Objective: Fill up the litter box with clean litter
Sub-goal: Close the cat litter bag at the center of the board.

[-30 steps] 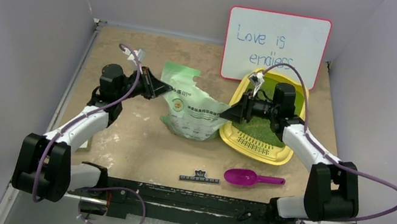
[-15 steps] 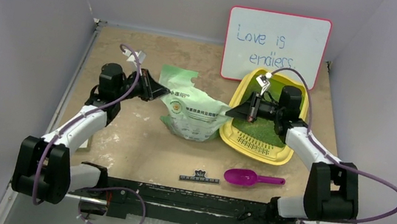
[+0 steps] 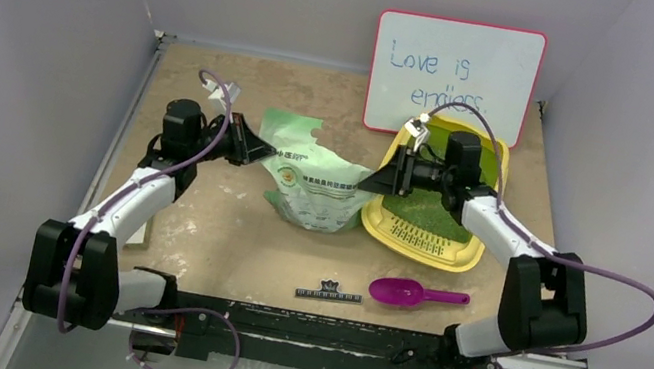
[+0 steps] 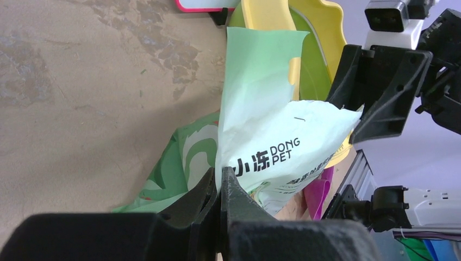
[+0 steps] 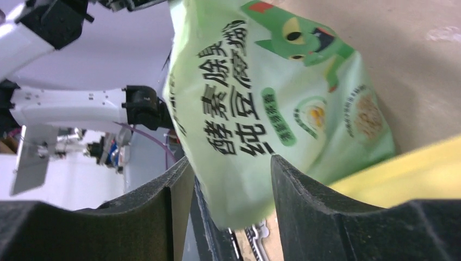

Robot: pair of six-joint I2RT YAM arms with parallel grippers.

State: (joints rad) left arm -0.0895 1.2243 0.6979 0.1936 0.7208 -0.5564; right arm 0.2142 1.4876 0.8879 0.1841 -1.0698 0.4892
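The yellow litter box sits at the right, below the whiteboard, with green litter spread inside it. The pale green litter bag lies on the table left of the box. My left gripper is shut on the bag's upper left edge; the left wrist view shows the jaws pinching the bag. My right gripper is open at the bag's right corner, over the box's left rim. In the right wrist view the bag's corner hangs between the spread fingers, and the box's rim shows behind.
A white red-framed board with writing stands at the back behind the box. A magenta scoop and a small black strip lie near the table's front edge. Grey walls enclose the table on three sides.
My right gripper drew back a little to the right over the box, then moved left again onto the bag's corner. The left gripper and the bag have barely moved.
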